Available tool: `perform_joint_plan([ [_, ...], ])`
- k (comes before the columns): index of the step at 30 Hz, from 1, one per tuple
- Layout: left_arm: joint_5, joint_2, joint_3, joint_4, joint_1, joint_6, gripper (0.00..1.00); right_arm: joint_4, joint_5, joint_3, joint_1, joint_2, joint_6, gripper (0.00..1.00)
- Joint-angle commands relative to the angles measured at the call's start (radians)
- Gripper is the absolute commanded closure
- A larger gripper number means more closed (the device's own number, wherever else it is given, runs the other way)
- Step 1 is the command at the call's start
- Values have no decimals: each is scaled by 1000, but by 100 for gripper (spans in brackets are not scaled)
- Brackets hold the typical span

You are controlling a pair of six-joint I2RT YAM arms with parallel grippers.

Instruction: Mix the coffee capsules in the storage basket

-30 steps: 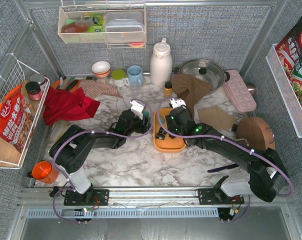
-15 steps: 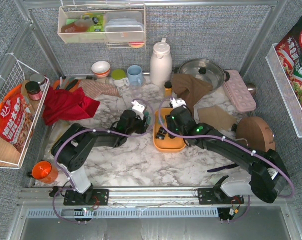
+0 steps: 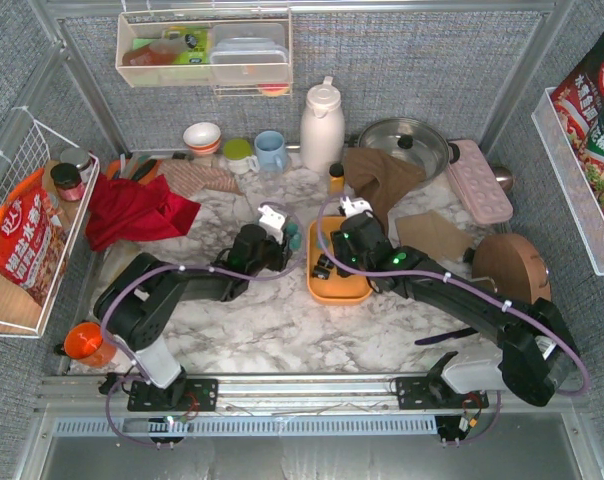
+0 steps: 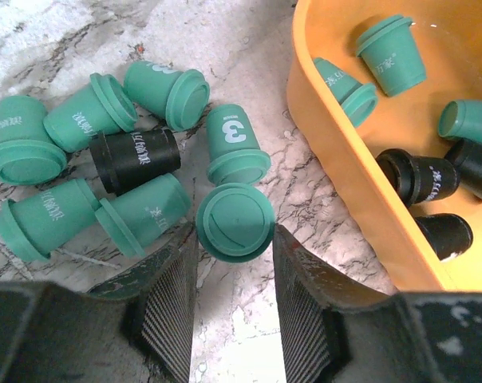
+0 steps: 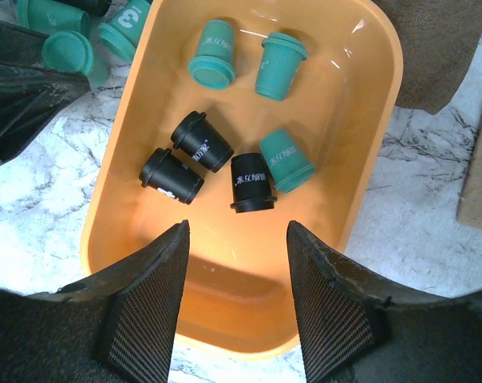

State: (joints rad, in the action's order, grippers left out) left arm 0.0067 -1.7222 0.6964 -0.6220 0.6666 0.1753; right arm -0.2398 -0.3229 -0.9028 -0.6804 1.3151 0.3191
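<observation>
Green capsules (image 4: 89, 116), 7 of them, lie with 1 black one in a heap on the table (image 4: 249, 32), just beside the left rim of the orange basket (image 4: 337, 159). The basket sits near the middle of the table and has 3 green and 3 black inside. The left gripper (image 4: 235, 239) has pinched in on 1 green capsule (image 4: 235, 215) at the near side of the heap, its tips touching the round rim on both sides. The right gripper (image 5: 237, 227) hangs over the basket with its jaws apart and nothing in them.

What could go wrong? The hold is only at the very tips and the rim is round, so I think the capsule could pop out and roll across the table. The fingers sit close to 2 other capsules, so a lift could knock them. The right arm is right over the basket, so the 2 arms could bump if the left one carries its capsule in.

Compared with 1 second ago, the left jaws are much closer together, and the left arm's elbow has slid a bit toward the near left corner. The right arm and the basket have not moved.
</observation>
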Motion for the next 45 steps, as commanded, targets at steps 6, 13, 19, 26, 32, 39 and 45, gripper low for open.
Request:
perform_joint_plan([
  [6,100,110,-145,-277,1,-46,58,-22,35,-30,-1,-15,19,44],
  [13,306,132,-416,-887,1,-142,58,-28,148,-76,-4,-40,27,44],
  [19,476,115,-461,-1062,11,-177,59,8,306,-135,-9,-28,50,44],
  [26,532,131,-461,-1062,33,-193,60,6,430,-196,-43,50,60,39],
  [32,531,160,-470,-1061,39,-200,62,1,459,-222,-64,83,52,31],
  [39,524,180,-477,-1062,45,-201,62,1,483,-219,-64,67,47,26],
  [45,519,208,-484,-1062,54,-200,64,17,505,-197,-61,65,53,25],
])
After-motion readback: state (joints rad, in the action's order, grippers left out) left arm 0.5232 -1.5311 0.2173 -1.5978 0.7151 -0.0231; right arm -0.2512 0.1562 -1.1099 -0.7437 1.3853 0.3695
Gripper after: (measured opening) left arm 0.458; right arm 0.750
